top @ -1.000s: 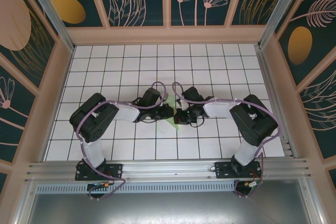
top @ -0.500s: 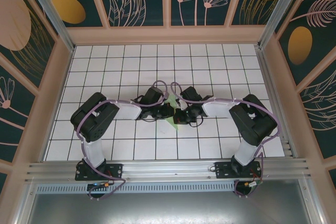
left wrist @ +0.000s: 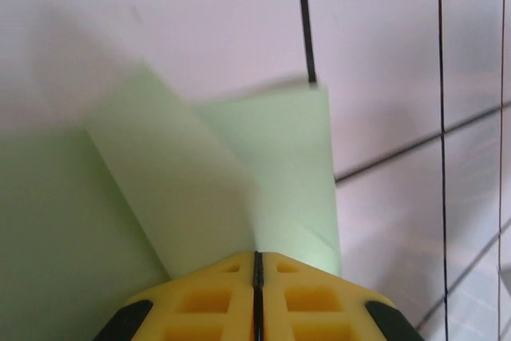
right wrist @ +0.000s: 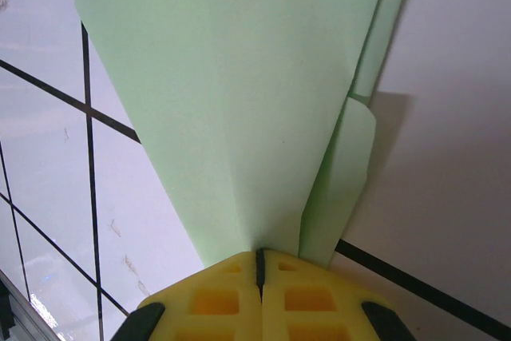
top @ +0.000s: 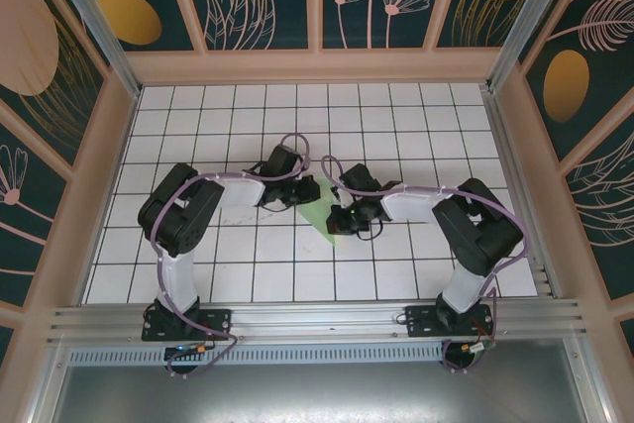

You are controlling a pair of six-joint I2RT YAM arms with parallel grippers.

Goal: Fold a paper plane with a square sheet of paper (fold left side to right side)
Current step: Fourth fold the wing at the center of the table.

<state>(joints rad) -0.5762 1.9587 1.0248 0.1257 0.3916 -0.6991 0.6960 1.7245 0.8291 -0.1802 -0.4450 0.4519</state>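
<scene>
The pale green sheet of paper (top: 319, 213) lies mid-table between the two grippers, folded into layers that taper like a rough paper plane. My left gripper (top: 305, 193) is at its far left end. In the left wrist view the yellow fingers meet at the left gripper (left wrist: 257, 255), empty, just short of a raised flap of the paper (left wrist: 263, 157). My right gripper (top: 337, 222) is at its near right end. In the right wrist view the right gripper (right wrist: 259, 251) is shut where the paper (right wrist: 239, 101) narrows, beside a thinner folded strip (right wrist: 351, 165).
The white tiled table (top: 198, 116) has free room on all sides of the arms. Wooden side walls (top: 99, 175) and a back wall (top: 317, 66) close it in. A metal rail (top: 317, 319) runs along the near edge.
My left gripper has moved away from the near edge and slightly left, so more of the green paper shows between the grippers. The right gripper has stayed in place.
</scene>
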